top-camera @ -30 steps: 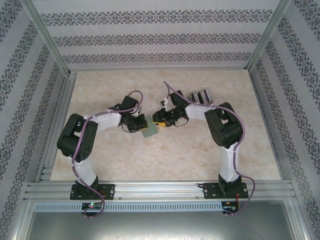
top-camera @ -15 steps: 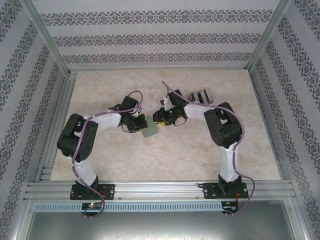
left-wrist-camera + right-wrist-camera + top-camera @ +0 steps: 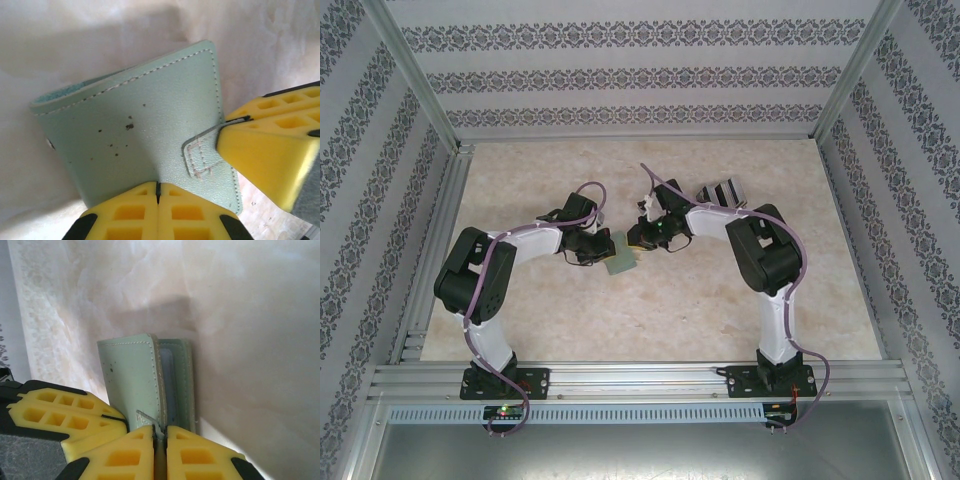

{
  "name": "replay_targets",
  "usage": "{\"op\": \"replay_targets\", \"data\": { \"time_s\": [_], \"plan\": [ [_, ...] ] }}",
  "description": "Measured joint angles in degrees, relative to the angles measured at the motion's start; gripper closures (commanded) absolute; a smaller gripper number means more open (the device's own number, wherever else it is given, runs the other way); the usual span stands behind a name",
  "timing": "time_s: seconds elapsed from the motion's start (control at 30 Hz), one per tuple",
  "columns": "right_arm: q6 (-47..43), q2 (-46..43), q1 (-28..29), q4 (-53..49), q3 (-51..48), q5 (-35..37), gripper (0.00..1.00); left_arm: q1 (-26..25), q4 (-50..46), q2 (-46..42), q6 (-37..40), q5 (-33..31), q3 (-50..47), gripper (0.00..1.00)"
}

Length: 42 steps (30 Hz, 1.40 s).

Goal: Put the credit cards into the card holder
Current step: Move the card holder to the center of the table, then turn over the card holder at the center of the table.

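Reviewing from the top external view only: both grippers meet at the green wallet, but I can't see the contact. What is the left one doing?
Observer: The left gripper is pinched shut on one edge of the card holder.
Operator: And the right?
Observer: The right gripper has its jaws together on the small stitched strap tab.
Operator: Is the card holder open?
Observer: Barely; a narrow gap shows a greyish inner pocket.
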Motion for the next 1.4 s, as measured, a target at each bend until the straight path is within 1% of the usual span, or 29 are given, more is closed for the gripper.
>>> {"op": "replay_targets", "data": {
  "time_s": [0.1,0.17,0.37,0.57,0.67,0.77,0.83,0.9,1.0,1.1,1.17,1.3,1.4],
  "plan": [
    [-5.73,-0.83,1.25,-7.19,4.48,6.12,0.87,0.02,0.28,0.0,0.0,-0.07,-0.02,0.95],
    [-10.12,-1.18,2.8,-11.89,7.76,11.78,0.86,0.02,0.42,0.0,0.0,-0.2,-0.17,0.94],
    [-19.34,-1.42,7.39,-20.48,12.26,27.21,0.82,0.02,0.46,0.0,0.0,-0.2,-0.68,0.94],
    [-23.63,-1.42,7.87,-25.46,12.37,37.97,0.82,0.02,0.37,0.07,0.0,-0.48,-1.42,0.94],
    [-24.9,-1.42,7.78,-26.36,12.37,41.03,0.79,0.02,0.39,0.07,-0.02,-0.48,-1.44,0.94],
    [-25.51,-1.16,7.8,-26.56,12.37,42.03,0.76,0.02,0.39,0.07,0.0,-0.48,-1.44,0.94],
    [-25.92,-0.66,7.8,-26.56,12.37,42.51,0.73,0.02,0.39,0.07,-0.11,-0.46,-1.44,0.91],
    [-26.14,-0.02,7.8,-26.56,12.37,42.97,0.7,0.02,0.44,0.07,-0.37,-0.44,-1.44,0.81],
    [-25.94,0.2,7.39,-26.14,12.2,42.38,0.69,0.02,0.87,0.07,-1.53,-0.02,-1.6,0.69],
    [-24.57,-0.15,6.1,-23.96,10.67,38.62,0.7,0.02,4.28,0.07,-3.89,1.73,-2.82,0.6],
    [-23.15,-0.9,4.7,-22.08,9.01,34.86,0.72,0.02,7.45,0.09,-6.03,3.28,-4.07,0.57],
    [-20.31,-1.2,2.29,-19.34,6.99,27.98,0.74,0.02,15.52,1.22,-10.84,6.03,-5.92,0.55],
    [-19.37,-1.2,1.88,-18.27,6.43,26.21,0.74,0.17,20.41,2.67,-14.23,7.56,-6.54,0.55]
  ]
}}
